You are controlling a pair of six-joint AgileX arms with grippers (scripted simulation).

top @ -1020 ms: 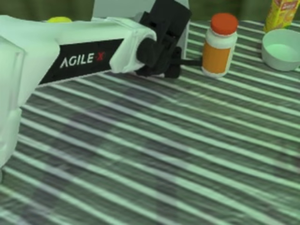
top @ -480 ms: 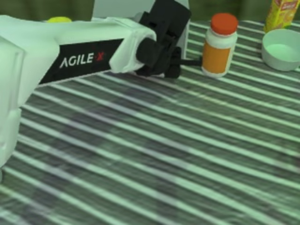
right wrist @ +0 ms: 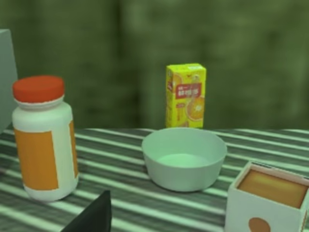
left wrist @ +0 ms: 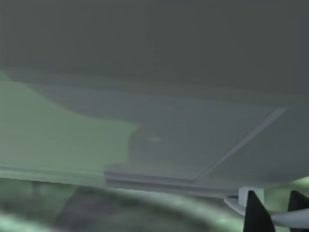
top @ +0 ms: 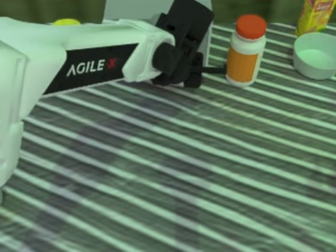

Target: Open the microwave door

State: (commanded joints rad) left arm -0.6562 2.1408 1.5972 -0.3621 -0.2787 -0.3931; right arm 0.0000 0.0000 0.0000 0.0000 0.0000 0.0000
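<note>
The left arm reaches across the striped table (top: 210,173) toward the far edge, where the microwave (top: 131,9) stands at the top of the top view, mostly hidden behind the arm. The left end effector (left wrist: 275,212) sits right at the microwave door (left wrist: 193,140); in the left wrist view its 2 dark fingertips (left wrist: 255,215) stand on either side of a pale handle (left wrist: 244,203) at the door's lower edge, with a gap between them, though I cannot tell whether they are pressing on it. The door's window fills most of that view.

To the right of the microwave stands a white bottle (top: 245,50) with an orange label and red cap, then a pale bowl (top: 315,55) and a yellow juice carton (top: 315,16) behind it. The right wrist view also shows an open white box (right wrist: 268,198) near the bowl. Of the right end effector itself, a dark fingertip shows at the bottom of that view.
</note>
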